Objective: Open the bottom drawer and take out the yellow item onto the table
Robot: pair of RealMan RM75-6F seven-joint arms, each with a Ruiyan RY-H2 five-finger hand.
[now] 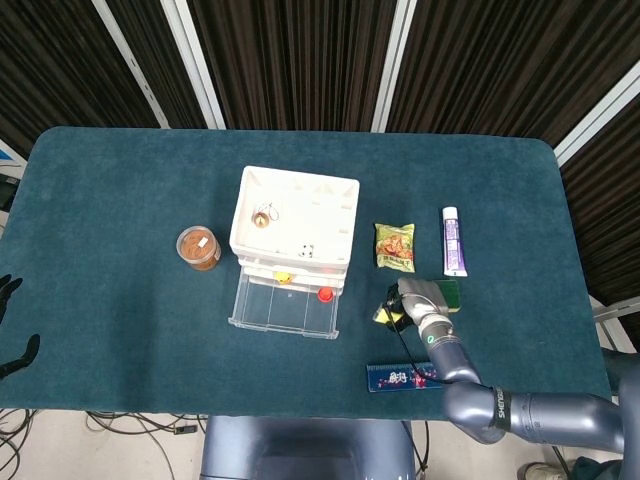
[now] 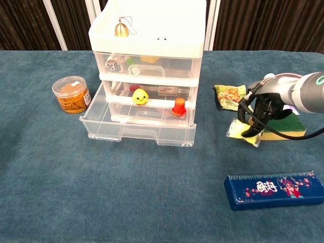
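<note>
The white three-tier drawer unit point(image 1: 295, 215) point(image 2: 149, 30) stands mid-table with its clear bottom drawer point(image 2: 136, 132) point(image 1: 283, 310) pulled out. A small yellow duck point(image 2: 140, 96) and a red piece point(image 2: 178, 107) sit at the back of that drawer. My right hand point(image 2: 262, 107) point(image 1: 412, 298) holds a pale yellow flat item point(image 2: 242, 131) point(image 1: 385, 316) low over the cloth, right of the drawer and against the sponge's left end. Whether the item touches the table I cannot tell. Only dark fingertips of my left hand point(image 1: 8, 290) show at the far left edge.
A green-and-yellow sponge point(image 2: 286, 126) lies behind my right hand, a snack packet point(image 2: 230, 97) and a toothpaste tube point(image 1: 452, 241) beyond it. A blue box point(image 2: 276, 189) lies near the front edge. A jar of orange bands point(image 2: 71, 94) stands left of the drawers.
</note>
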